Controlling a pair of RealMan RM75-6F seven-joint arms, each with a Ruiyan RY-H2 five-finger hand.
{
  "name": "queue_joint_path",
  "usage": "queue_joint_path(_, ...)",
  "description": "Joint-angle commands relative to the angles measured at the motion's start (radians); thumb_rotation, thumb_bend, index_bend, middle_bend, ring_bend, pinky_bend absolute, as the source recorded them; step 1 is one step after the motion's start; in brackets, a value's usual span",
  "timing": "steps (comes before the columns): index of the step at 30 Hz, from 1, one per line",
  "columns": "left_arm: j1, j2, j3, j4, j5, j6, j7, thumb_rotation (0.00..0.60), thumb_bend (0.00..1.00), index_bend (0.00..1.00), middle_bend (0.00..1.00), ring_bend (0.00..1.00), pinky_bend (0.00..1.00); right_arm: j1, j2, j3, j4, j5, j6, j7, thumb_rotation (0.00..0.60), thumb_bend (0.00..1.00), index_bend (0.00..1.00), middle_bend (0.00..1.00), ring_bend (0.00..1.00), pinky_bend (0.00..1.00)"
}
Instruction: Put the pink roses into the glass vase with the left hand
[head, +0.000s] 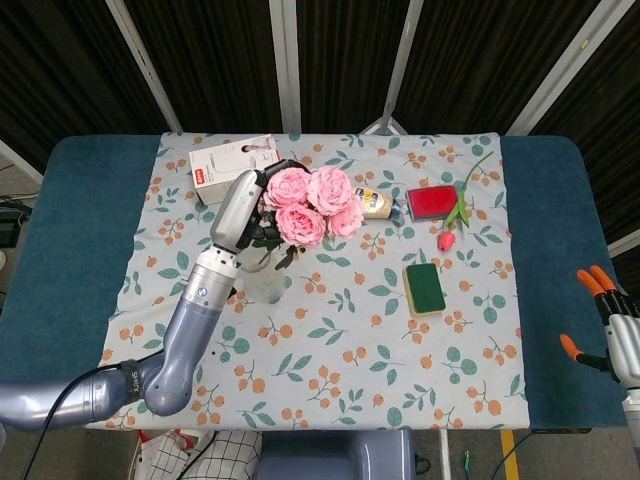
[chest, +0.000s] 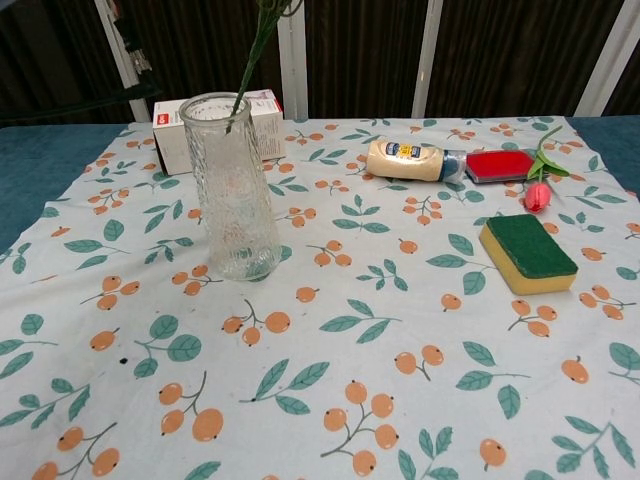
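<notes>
While the white carton (head: 232, 158) lies at the far left of the patterned tablecloth (head: 330, 330), the left hand (head: 262, 215) hangs above the glass vase (chest: 231, 187), its dark fingers (head: 268, 232) curled around the stems of the pink roses (head: 312, 203); the blooms sit just to the right of those fingers. In the chest view the green stems (chest: 252, 55) slant down and their tip has entered the vase mouth. Further right lie a small cream bottle (head: 377, 203) on its side, a red block (head: 431, 201), a red tulip (head: 450, 225) and a green-topped yellow sponge (head: 424, 288). At the far right edge, the right hand (head: 612, 335) hovers beside the table with orange-tipped fingers spread, holding nothing.
</notes>
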Motion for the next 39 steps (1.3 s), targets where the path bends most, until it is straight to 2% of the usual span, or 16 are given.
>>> queue_joint_path(1, 0.010, 0.006, 0.017, 0.017, 0.007, -0.003, -0.018, 0.600, 0.39, 0.44, 0.52, 0.43, 0.54, -0.001, 0.002, -0.002, -0.003, -0.005, 0.002, 0.002, 0.600, 0.33, 0.13, 0.06, 0.14, 0.15)
queue_joint_path(7, 0.031, 0.007, 0.057, 0.048, 0.024, -0.012, -0.076, 0.600, 0.39, 0.43, 0.48, 0.39, 0.52, 0.000, 0.001, -0.003, -0.004, -0.009, 0.002, 0.000, 0.600, 0.33, 0.13, 0.06, 0.14, 0.15)
queue_joint_path(10, 0.039, 0.011, 0.070, 0.053, 0.035, -0.023, -0.111, 0.600, 0.39, 0.39, 0.41, 0.34, 0.50, -0.001, 0.001, -0.004, -0.006, -0.010, 0.003, -0.003, 0.600, 0.33, 0.13, 0.06, 0.14, 0.15)
queue_joint_path(15, 0.057, 0.043, 0.095, 0.040, 0.055, -0.055, -0.155, 0.600, 0.35, 0.27, 0.25, 0.17, 0.38, -0.001, 0.002, -0.003, -0.008, -0.007, 0.002, -0.005, 0.600, 0.33, 0.13, 0.06, 0.14, 0.15)
queue_joint_path(20, 0.088, 0.106, 0.131, 0.003, 0.086, -0.081, -0.164, 0.600, 0.28, 0.15, 0.17, 0.07, 0.31, 0.001, 0.001, -0.004, -0.010, -0.008, -0.002, -0.007, 0.600, 0.33, 0.13, 0.06, 0.14, 0.15)
queue_joint_path(24, 0.124, 0.178, 0.169, -0.041, 0.110, -0.106, -0.169, 0.600, 0.25, 0.10, 0.16, 0.07, 0.30, 0.002, 0.003, -0.005, -0.016, -0.013, -0.002, -0.007, 0.600, 0.33, 0.13, 0.06, 0.14, 0.15)
queue_joint_path(30, 0.200, 0.302, 0.219, -0.100, 0.158, -0.122, -0.222, 0.600, 0.24, 0.09, 0.15, 0.06, 0.29, 0.001, 0.005, -0.009, -0.022, -0.020, 0.000, -0.007, 0.600, 0.33, 0.13, 0.06, 0.14, 0.15)
queue_joint_path(39, 0.350, 0.459, 0.293, -0.142, 0.301, -0.033, -0.351, 0.600, 0.20, 0.08, 0.15, 0.06, 0.27, -0.002, 0.010, -0.010, -0.030, -0.025, 0.005, -0.001, 0.600, 0.33, 0.13, 0.06, 0.14, 0.15)
